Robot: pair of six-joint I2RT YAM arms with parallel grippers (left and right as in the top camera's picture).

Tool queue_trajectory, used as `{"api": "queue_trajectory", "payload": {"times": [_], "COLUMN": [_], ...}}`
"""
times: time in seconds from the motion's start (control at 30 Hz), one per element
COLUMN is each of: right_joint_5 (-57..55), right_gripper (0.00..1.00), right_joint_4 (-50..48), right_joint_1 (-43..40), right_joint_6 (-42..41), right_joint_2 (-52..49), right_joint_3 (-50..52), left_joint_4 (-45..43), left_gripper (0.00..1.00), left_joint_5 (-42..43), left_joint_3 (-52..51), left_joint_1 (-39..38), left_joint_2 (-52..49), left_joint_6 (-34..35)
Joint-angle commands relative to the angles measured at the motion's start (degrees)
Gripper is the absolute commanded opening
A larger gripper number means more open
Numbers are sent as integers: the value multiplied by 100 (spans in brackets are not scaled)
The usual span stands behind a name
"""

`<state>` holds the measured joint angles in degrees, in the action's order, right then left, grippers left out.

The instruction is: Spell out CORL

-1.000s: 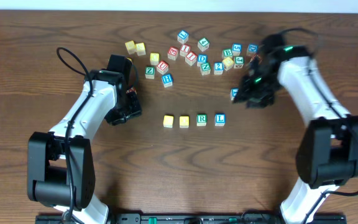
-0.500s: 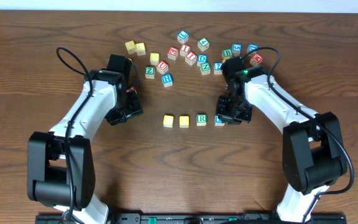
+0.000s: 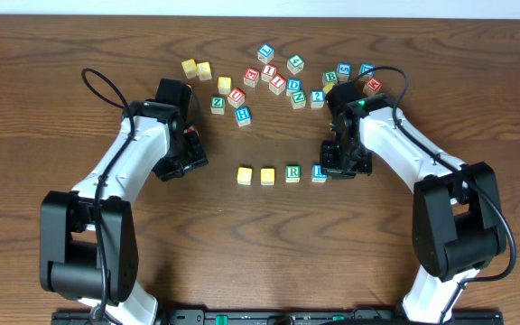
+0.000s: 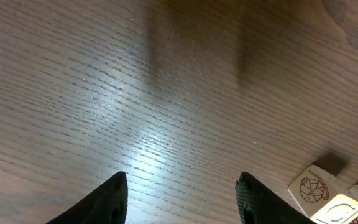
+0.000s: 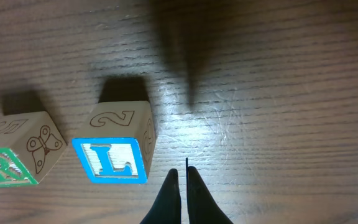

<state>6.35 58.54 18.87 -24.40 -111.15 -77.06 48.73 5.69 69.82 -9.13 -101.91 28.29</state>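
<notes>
You have the word laid out as a row just below the middle of the overhead view: the first yellow cube (image 3: 245,175), the second yellow cube (image 3: 267,176), the R cube (image 3: 292,173), and the L cube (image 5: 112,158) at the right end. The yellow tops are too small to read, so I cannot confirm C and O. Otherwise the spelling looks finished, bar perhaps squaring up the L. The loose cubes (image 3: 283,77) lie scattered across the top of the frame. Your right gripper (image 5: 182,190) has its fingers pinched together on nothing, tips just beside the L's right face. Your left gripper (image 4: 182,199) stands half spread over bare table (image 4: 135,93), holding nothing, left of the row.
</notes>
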Motion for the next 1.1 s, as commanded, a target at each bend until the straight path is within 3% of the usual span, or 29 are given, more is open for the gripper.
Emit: {"api": "queue_trajectory", "payload": {"times": [0.0, 0.5, 1.07], "right_joint_5": [-114, 0, 319], "right_gripper": [1, 1, 1], "right_joint_4": [-28, -1272, -1460], "right_joint_1": [-68, 74, 251], "right_joint_6": [149, -192, -282], "right_joint_2": [42, 42, 42], "right_joint_3": [79, 654, 658], "left_joint_4": [-22, -22, -24], "left_gripper": [56, 56, 56], "left_joint_5": [-28, -28, -31], "left_joint_3": [-28, -28, -28], "left_joint_1": [4, 4, 4], "left_joint_2": [-33, -33, -33], "left_joint_6": [7, 7, 7]}}
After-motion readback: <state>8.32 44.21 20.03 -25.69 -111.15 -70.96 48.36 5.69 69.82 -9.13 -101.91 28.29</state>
